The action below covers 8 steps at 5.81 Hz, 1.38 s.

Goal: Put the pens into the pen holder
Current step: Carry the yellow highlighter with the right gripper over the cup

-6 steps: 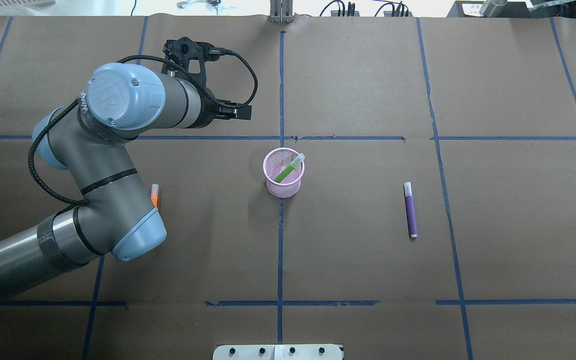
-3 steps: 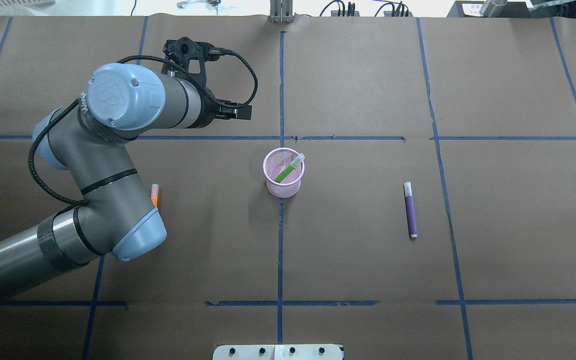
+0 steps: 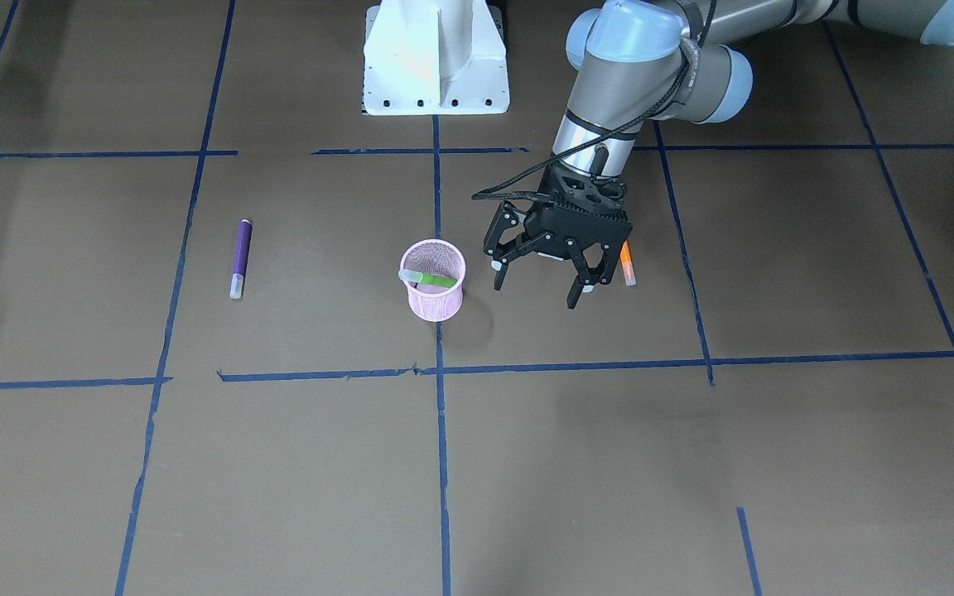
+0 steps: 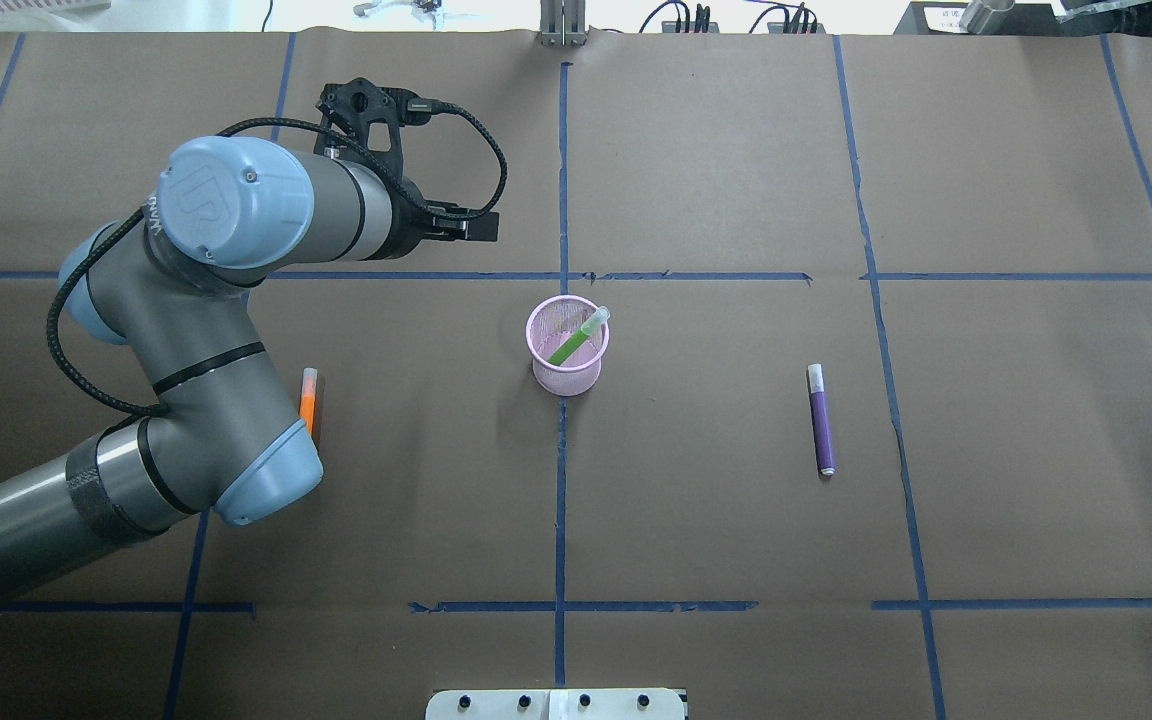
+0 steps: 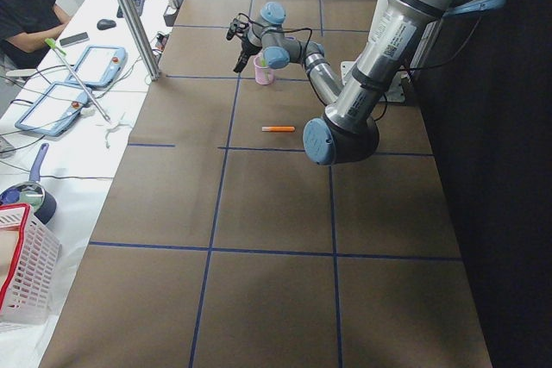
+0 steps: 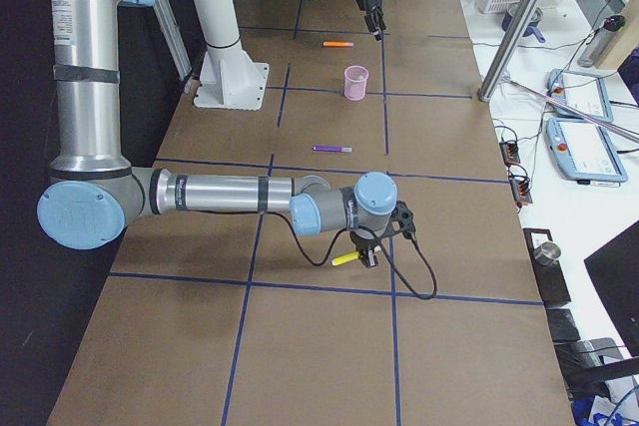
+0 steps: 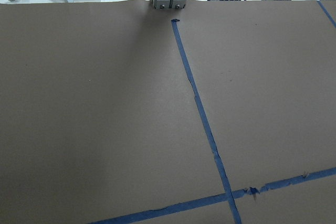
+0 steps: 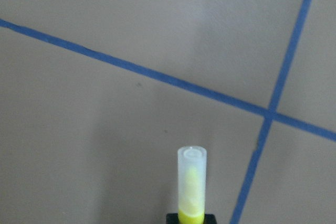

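Overhead, orange pen [image 4: 308, 393] half under L arm [image 4: 221, 410]

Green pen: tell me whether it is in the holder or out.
In. The green pen leans inside the pink pen holder, its pale cap poking over the rim.

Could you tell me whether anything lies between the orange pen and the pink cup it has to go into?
Nothing visible lies on the table between the orange pen and the cup. The left tool hangs open above the table near the cup, touching neither.
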Motion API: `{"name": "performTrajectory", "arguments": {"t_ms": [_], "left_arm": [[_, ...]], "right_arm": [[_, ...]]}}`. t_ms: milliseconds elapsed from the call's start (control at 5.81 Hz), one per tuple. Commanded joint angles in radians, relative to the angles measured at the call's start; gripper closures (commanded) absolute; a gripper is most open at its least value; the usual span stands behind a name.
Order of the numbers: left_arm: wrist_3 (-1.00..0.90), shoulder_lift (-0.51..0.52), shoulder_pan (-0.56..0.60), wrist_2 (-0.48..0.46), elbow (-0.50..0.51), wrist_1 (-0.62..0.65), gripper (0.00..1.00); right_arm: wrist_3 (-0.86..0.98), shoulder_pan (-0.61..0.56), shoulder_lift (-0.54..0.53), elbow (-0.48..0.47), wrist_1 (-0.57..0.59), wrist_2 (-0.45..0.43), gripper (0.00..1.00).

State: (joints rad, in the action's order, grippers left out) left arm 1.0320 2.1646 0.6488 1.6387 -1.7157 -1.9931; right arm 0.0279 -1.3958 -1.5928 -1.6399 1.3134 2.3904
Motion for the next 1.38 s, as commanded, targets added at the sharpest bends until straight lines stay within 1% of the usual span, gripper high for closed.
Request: {"name": "performTrajectory", "arguments": {"t_ms": [0,172,344,516,689,861,1033,1205], "left_arm": [[-0.001,-0.011,0.002,0.001,0.001,-0.003,0.0],[-0.004,-0.017,0.002,0.001,-0.001,-0.004,0.0],[-0.007,-0.031,0.002,0.001,-0.001,-0.006,0.0],[-0.01,-0.043,0.0,0.003,-0.001,-0.009,0.0],[-0.012,-0.046,0.0,0.001,-0.001,-0.009,0.0],[-0.012,-0.046,0.0,0.001,-0.001,-0.009,0.0],[-0.012,-0.052,0.0,0.001,-0.001,-0.009,0.0],[-0.012,-0.061,0.0,0.001,-0.001,-0.024,0.0]], "right_arm": [[-0.342,0.132,0.093,-0.07,-0.273,-0.011,1.0],[-0.561,0.205,0.164,-0.075,-0.386,-0.046,1.0],[-0.698,0.263,0.265,-0.096,-0.4,-0.084,1.0],[-0.855,0.376,0.34,-0.147,-0.401,-0.218,1.0],[-1.013,0.515,0.422,-0.168,-0.387,-0.382,1.0],[-1.045,0.606,0.5,-0.167,-0.331,-0.507,1.0],[-1.045,0.701,0.613,-0.166,-0.181,-0.642,1.0],[-1.045,0.762,0.666,-0.161,-0.084,-0.736,1.0]]}}
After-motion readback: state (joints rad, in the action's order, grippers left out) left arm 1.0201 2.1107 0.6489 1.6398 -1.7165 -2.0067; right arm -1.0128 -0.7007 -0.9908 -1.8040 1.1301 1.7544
